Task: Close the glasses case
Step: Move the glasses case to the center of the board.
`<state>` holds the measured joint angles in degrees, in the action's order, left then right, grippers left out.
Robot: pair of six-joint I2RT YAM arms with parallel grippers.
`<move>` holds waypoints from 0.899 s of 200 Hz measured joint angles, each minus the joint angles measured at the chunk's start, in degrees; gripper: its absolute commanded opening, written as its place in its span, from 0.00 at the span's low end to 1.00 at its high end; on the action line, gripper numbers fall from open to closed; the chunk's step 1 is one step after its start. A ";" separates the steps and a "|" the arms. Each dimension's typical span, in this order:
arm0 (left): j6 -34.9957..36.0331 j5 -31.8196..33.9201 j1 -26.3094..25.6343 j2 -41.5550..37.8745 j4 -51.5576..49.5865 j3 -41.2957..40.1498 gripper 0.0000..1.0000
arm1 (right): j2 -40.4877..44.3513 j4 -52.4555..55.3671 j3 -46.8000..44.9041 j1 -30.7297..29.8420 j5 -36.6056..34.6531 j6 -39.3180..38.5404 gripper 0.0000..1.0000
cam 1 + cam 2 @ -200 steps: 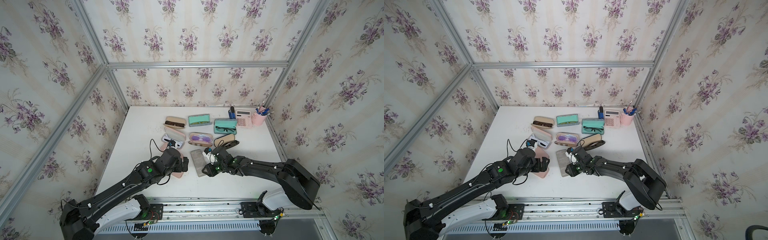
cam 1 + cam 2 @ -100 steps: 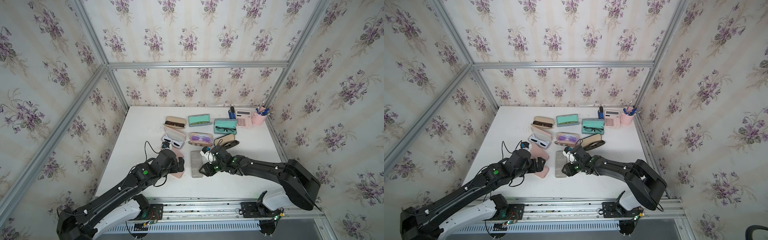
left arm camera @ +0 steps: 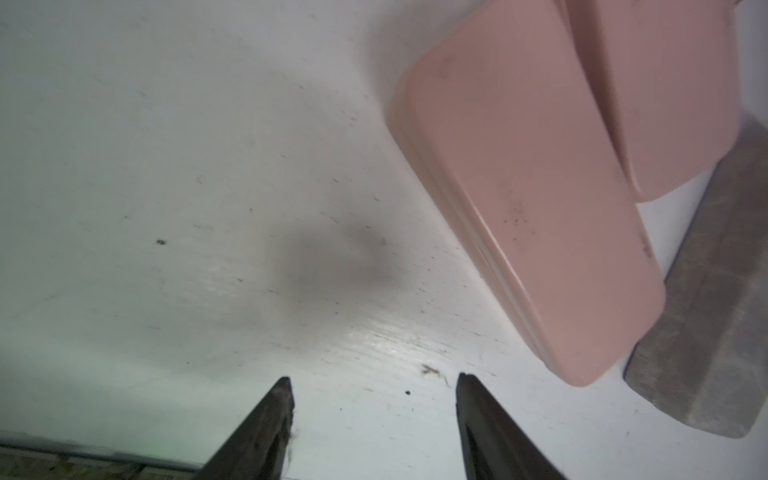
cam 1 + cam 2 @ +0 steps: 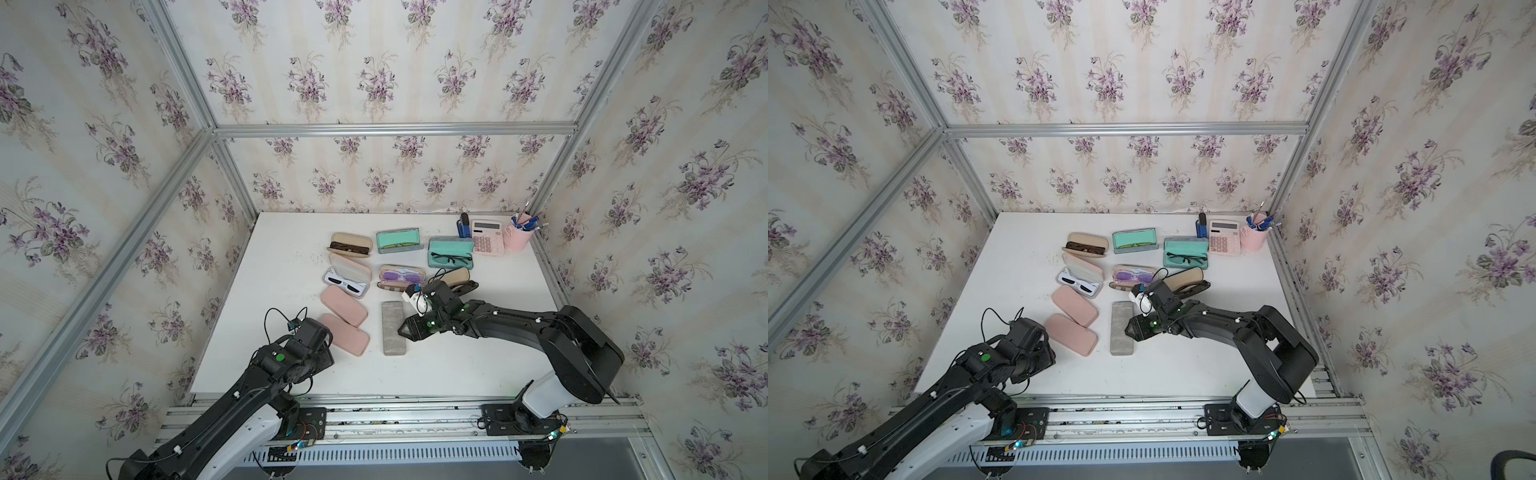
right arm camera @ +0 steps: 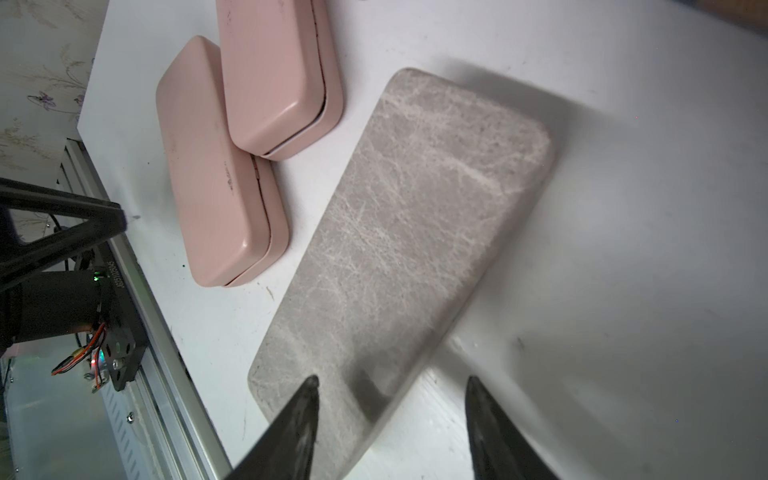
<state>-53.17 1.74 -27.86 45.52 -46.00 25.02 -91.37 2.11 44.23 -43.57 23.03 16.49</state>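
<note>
The grey marbled glasses case (image 4: 392, 328) (image 4: 1122, 328) lies flat and shut on the white table, lengthwise toward the front edge. My right gripper (image 4: 404, 331) (image 5: 390, 380) is open at the case's right long edge. One fingertip is over the lid (image 5: 407, 228), the other over bare table, and nothing is held. My left gripper (image 4: 324, 357) (image 3: 374, 380) is open over bare table at the front left, apart from the nearer pink case (image 3: 528, 208). In the left wrist view a corner of the grey case (image 3: 706, 332) shows beyond that pink case.
Two shut pink cases (image 4: 345, 334) (image 4: 344, 306) lie just left of the grey one. Several open cases with glasses (image 4: 451, 253) sit further back. A calculator (image 4: 487, 237), a pink pen cup (image 4: 517, 239) and a blue stapler (image 4: 463, 226) stand at the back right. The table's front edge (image 4: 374, 392) borders the metal rail.
The grey case has swung from a tilted pose to lie straight. My left gripper has drawn back from the pink cases toward the front left and narrowed its jaws. The right gripper has stayed at the grey case.
</note>
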 measured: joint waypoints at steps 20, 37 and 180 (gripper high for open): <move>0.26 -0.55 2.49 6.29 3.56 0.31 0.63 | -1.18 -1.22 0.85 -0.87 0.83 -0.02 0.54; 1.42 -0.70 4.20 9.88 5.75 1.60 0.64 | -2.29 -2.10 1.38 -2.08 1.36 0.02 0.53; 12.81 -1.27 10.71 18.91 13.51 10.03 0.65 | -7.26 -9.66 1.68 -12.02 3.37 4.79 0.50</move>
<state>-40.36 0.47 -17.15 64.42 -32.49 35.05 -98.63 -7.55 45.91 -55.59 26.39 21.28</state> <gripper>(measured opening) 0.654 0.502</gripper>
